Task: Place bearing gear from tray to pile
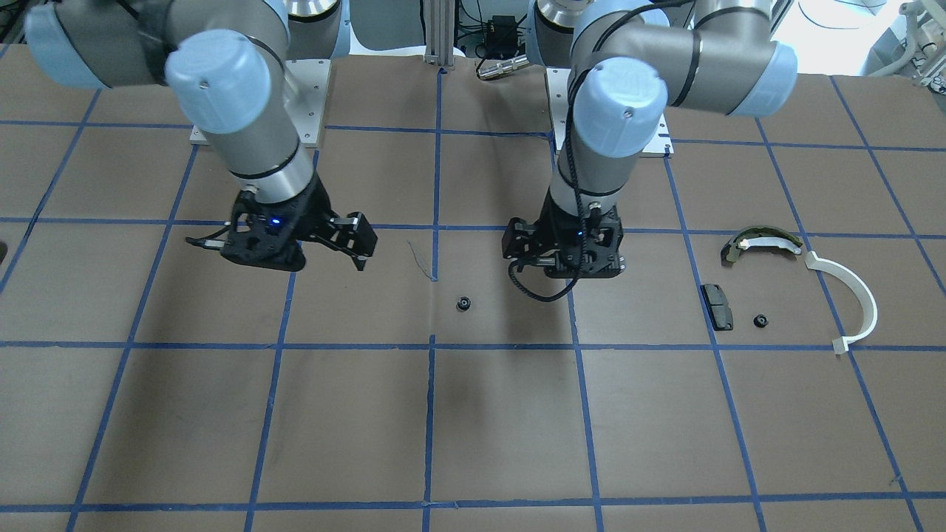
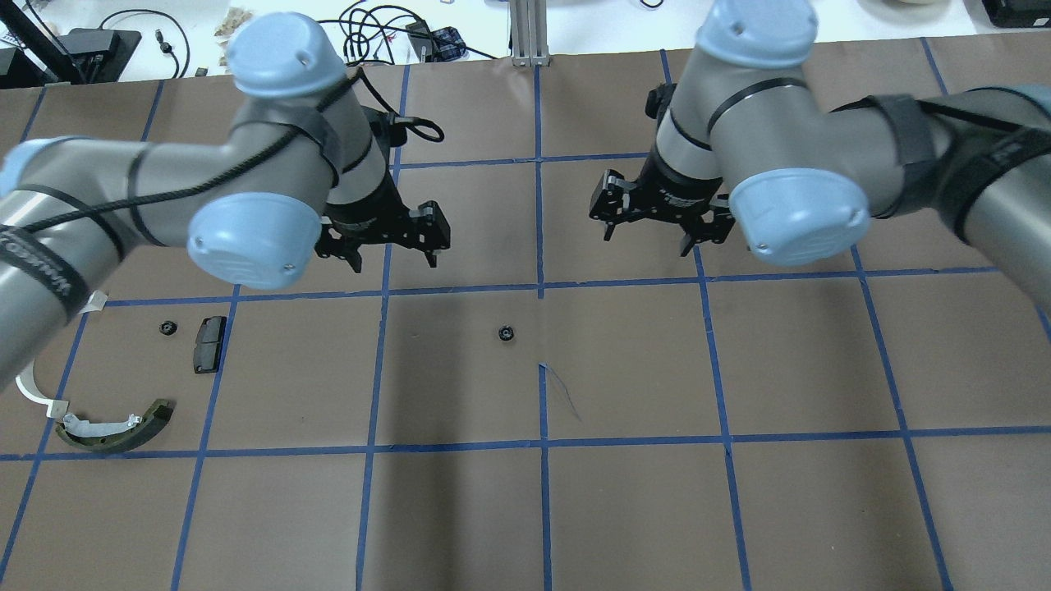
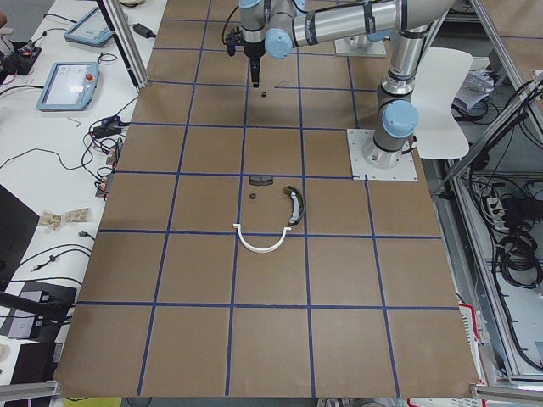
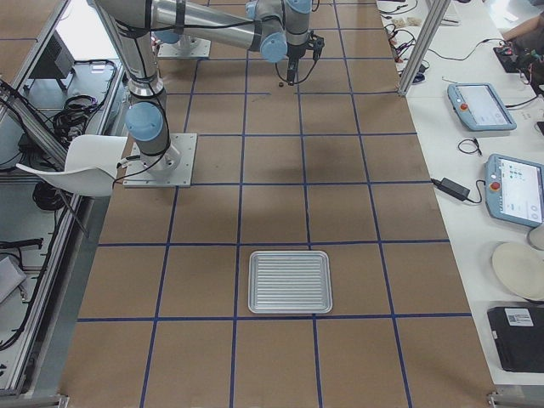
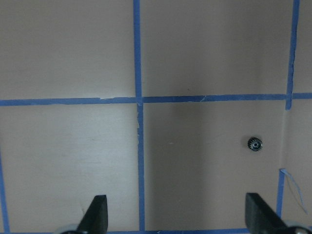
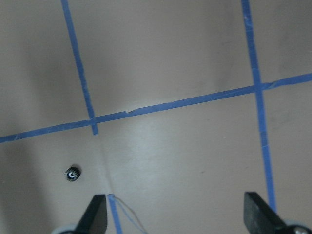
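1. Fingers [image 5: 99, 214] of the left gripper [image 2: 394, 256] stand wide apart with nothing between them. The gripper hangs above the brown tabletop [image 1: 502, 428], clear of its surface and pointing down.
2. Fingers [image 6: 96, 214] of the right gripper [image 2: 647, 240] are spread just as wide and hold nothing. This gripper also hangs above the tabletop, on the other side of a blue tape line [image 2: 539, 222] from the left one.
3. The bearing gear [image 2: 506, 332], small, dark and toothed, lies flat on the tabletop in the middle, between the two grippers and a little further out from the robot's base. Neither gripper touches it. It sits just beside the crossing of two tape lines, and a thin loose strand of blue tape is near it.
4. The pile [image 1: 783, 288] lies on the robot's left side, well apart from the bearing gear.
   - The white half-ring [image 1: 857, 295] is the outermost part, and the left arm hides part of it in the overhead view.
   - The olive-and-white shoe [image 1: 761, 241] lies just beside one end of the half-ring.
   - The dark pad [image 1: 717, 306] lies flat on the side of the pile nearest the middle of the tabletop.
   - A second small gear [image 1: 760, 321] rests just beside the pad without touching it.
5. The tray [image 4: 289, 281], a ribbed metal one, lies flat on the tabletop toward the robot's right end, well apart from both arms and from the pile. It shows only in the exterior right view.
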`<state>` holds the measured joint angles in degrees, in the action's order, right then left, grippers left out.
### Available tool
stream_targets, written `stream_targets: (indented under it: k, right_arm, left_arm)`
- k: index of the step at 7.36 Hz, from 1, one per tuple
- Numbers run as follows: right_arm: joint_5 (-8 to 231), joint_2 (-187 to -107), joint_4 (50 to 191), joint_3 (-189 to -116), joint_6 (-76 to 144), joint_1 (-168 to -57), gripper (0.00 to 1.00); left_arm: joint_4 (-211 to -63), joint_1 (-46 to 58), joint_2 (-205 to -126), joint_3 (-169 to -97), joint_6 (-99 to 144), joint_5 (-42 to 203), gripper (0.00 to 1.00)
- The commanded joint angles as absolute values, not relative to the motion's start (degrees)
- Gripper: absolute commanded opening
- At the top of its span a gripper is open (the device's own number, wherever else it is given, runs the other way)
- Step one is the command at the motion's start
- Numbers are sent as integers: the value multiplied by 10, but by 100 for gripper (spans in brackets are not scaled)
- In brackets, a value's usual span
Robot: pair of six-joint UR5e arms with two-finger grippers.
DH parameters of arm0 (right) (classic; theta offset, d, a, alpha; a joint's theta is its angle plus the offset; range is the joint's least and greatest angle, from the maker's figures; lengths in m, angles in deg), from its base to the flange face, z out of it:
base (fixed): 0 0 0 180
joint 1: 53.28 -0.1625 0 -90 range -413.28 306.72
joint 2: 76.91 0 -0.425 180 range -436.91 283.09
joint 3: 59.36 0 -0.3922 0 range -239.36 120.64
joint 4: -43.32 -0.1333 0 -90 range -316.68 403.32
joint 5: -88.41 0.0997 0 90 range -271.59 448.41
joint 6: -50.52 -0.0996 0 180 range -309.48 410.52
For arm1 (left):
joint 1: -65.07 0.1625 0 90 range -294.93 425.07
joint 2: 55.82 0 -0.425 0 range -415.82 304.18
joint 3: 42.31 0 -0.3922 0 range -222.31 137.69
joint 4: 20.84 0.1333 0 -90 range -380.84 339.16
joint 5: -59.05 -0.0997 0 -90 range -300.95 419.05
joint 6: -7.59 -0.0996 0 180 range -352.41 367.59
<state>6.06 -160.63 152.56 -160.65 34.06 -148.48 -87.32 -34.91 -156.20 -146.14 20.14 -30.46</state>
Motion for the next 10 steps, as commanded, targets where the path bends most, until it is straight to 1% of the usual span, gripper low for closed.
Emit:
stream_targets:
  k: [1, 3, 5, 8, 9, 10]
  right_arm:
    - [48, -1658, 1460, -1605, 414, -1402, 100]
    - [-16, -1697, 1421, -1600, 496, -1367, 100]
    - [-16, -1715, 1394, -1589, 499, -1367, 100]
    - [-13, -1716, 1357, -1553, 491, -1373, 100]
    - [-11, -1715, 1356, -1554, 493, -1376, 100]
    - [43, -1714, 1357, -1552, 490, -1380, 100]
  left_arm:
    - [-748, -420, -1634, -1500, 296, -308, 100]
    - [-717, -457, -1688, -1506, 328, -312, 100]
    - [-653, -462, -1723, -1509, 333, -312, 100]
    - [-637, -464, -1734, -1509, 326, -313, 100]
    - [-637, -464, -1732, -1509, 311, -315, 82]
    - [-638, -464, -1730, -1508, 310, -339, 1]
